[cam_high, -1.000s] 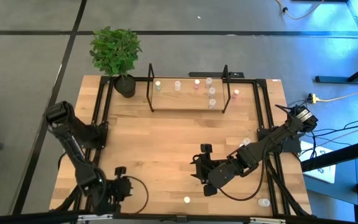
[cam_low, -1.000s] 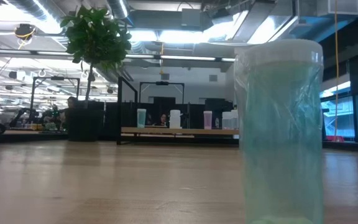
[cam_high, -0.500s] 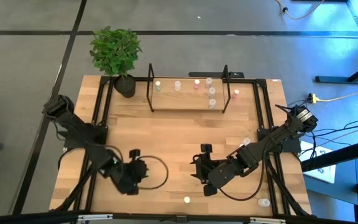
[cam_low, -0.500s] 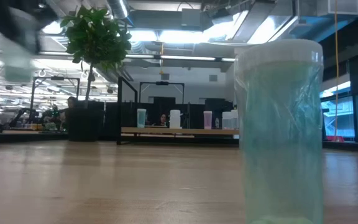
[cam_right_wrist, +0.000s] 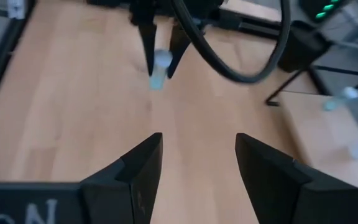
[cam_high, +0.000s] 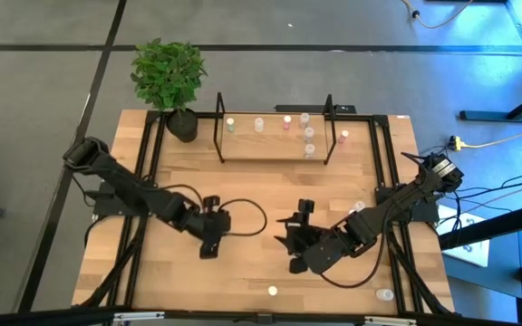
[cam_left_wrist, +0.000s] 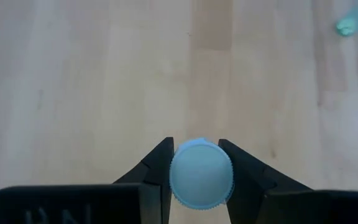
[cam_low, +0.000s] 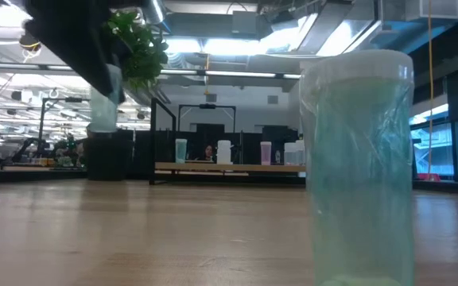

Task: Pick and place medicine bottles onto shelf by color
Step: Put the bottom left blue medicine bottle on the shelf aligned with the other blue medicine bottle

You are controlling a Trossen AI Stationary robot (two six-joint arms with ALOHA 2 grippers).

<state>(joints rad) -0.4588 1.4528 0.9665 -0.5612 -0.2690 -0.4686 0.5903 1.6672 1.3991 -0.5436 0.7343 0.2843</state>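
From above, the bottles on the shelf [cam_high: 275,145] are small, but I can still tell some of their tints apart. My left gripper [cam_left_wrist: 201,171] hides the sides of the bottle [cam_left_wrist: 201,181] it clamps; only the cap shows. At counter height, a near bottle [cam_low: 359,167] is cut off below.

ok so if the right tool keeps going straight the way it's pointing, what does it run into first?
Probably the left tool, which grips a pale bottle straight ahead of the open right tool. Bare tabletop lies between them; depth is hard to judge.
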